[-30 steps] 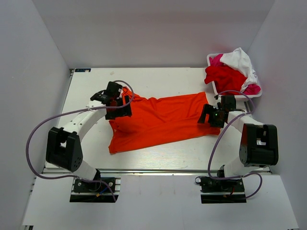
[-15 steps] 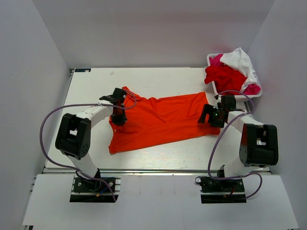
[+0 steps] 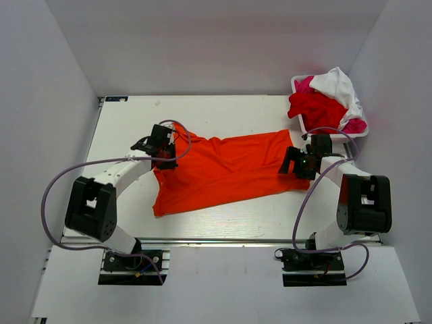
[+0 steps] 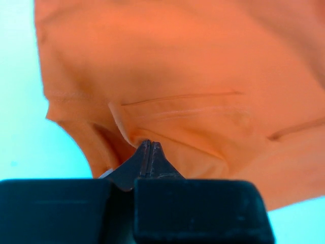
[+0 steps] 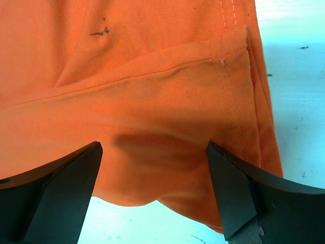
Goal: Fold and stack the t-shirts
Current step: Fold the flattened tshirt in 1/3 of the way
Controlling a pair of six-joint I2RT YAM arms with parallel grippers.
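The orange t-shirt (image 3: 229,169) lies spread across the middle of the desk (image 3: 125,121), its length running from the left side towards the right. Its cloth is mostly flat, with loose wrinkles, and its near left corner reaches closest to the desk's near edge.

The left gripper (image 3: 166,159) sits at the shirt's left end, on the far part of that end. In the left wrist view its fingers (image 4: 152,157) are pressed together with no gap between them, and the orange cloth (image 4: 193,91) puckers into folds that run straight to their tips, so it looks clamped on a small pinch of fabric beside a stitched hem.

The right gripper (image 3: 291,162) is over the shirt's right end. Its jaws stand wide apart. In the right wrist view the gripper (image 5: 154,147) has one finger (image 5: 56,188) on each side of a stretch of the shirt's (image 5: 127,66) edge, where a double-stitched hem and a folded-over layer meet; the fingers grip nothing.

At the desk's far right corner stands a white basket (image 3: 295,82). It is heaped above its rim with a red t-shirt (image 3: 314,108) at the front, a white t-shirt (image 3: 335,81) on top towards the far side, and a magenta-pink t-shirt (image 3: 356,125) showing at the right rim and again at the far left of the heap. The basket is near the orange shirt's right end but apart from it.
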